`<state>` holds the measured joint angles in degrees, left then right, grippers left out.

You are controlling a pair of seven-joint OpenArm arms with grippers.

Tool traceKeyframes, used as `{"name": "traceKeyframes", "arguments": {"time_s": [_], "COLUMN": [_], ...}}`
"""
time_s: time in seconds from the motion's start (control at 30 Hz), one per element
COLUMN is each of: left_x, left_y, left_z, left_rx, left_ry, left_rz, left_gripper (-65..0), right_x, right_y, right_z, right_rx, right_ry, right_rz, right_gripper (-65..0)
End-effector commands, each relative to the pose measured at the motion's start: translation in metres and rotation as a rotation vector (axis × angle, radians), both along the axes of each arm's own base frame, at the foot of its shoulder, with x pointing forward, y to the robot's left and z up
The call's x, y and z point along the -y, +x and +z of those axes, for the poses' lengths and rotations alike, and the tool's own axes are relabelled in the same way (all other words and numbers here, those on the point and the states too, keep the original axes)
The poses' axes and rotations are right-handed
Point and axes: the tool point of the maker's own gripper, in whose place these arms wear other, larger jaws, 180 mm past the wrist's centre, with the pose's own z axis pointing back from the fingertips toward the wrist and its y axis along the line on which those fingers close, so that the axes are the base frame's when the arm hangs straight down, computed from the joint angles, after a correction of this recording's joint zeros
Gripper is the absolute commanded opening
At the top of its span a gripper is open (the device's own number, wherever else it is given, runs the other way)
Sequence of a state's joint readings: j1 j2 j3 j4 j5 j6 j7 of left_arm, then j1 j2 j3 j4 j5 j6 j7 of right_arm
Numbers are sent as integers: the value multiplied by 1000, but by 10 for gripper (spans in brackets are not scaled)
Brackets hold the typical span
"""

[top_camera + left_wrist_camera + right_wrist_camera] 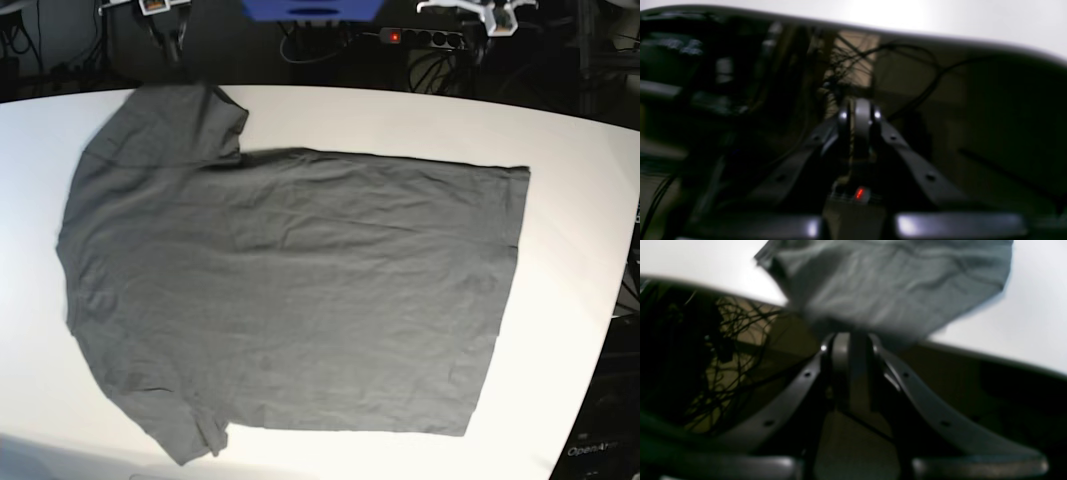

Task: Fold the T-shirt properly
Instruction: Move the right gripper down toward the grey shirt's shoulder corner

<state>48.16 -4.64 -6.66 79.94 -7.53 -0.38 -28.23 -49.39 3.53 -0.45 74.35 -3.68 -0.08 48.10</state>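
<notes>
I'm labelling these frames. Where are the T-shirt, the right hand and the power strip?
T-shirt [300,290]: base view, middle of the torso cloth.
Right hand [850,340]: right wrist view, midway between fingertips, at the sleeve edge.
Power strip [420,37]: base view, middle of its body.

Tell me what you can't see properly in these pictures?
- Left gripper: left wrist view is blurred and dark; the clutter behind it is unreadable.
- Right gripper: right wrist view is blurred; the T-shirt covers its tips.
- Base view: both arms are cut off by the top edge.
- T-shirt's collar: too flat and dark to find.
</notes>
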Motion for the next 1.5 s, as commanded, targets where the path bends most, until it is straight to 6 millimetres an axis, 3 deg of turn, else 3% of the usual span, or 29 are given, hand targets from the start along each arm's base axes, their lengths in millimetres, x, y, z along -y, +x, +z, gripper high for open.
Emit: {"name": "traceKeyframes", "arguments": {"time_s": [0.0,0.2,0.3,0.47,0.57,0.93,1.27,1.47], "left_x": [-3,3,5,7,7,4,2,2], "left_y": [2,27,34,41,46,50,49,48], "left_z": [6,24,29,31,31,29,29,29], "left_rx": [16,46,43,27,28,19,16,13], "left_ry": [10,-6,-14,-23,-24,-17,-13,-12], "left_rz": [1,-12,-17,-22,-23,-31,-33,-32], "left_gripper": [-638,-638,-638,-638,-638,-638,-638,-638], "right_x": [2,11,13,13,13,20,22,20], "right_y": [2,27,29,27,24,5,7,9], "right_z": [4,-7,-9,-8,-9,-17,-31,-30], "right_rx": [12,-10,-18,-15,-21,-68,-91,-86], "right_ry": [-7,-29,-31,-33,-31,-6,-1,0], "right_rz": [-1,-6,-13,-19,-21,-75,-78,-70], "right_gripper": [-550,-550,-538,-418,-377,-376,-371,-197]}}
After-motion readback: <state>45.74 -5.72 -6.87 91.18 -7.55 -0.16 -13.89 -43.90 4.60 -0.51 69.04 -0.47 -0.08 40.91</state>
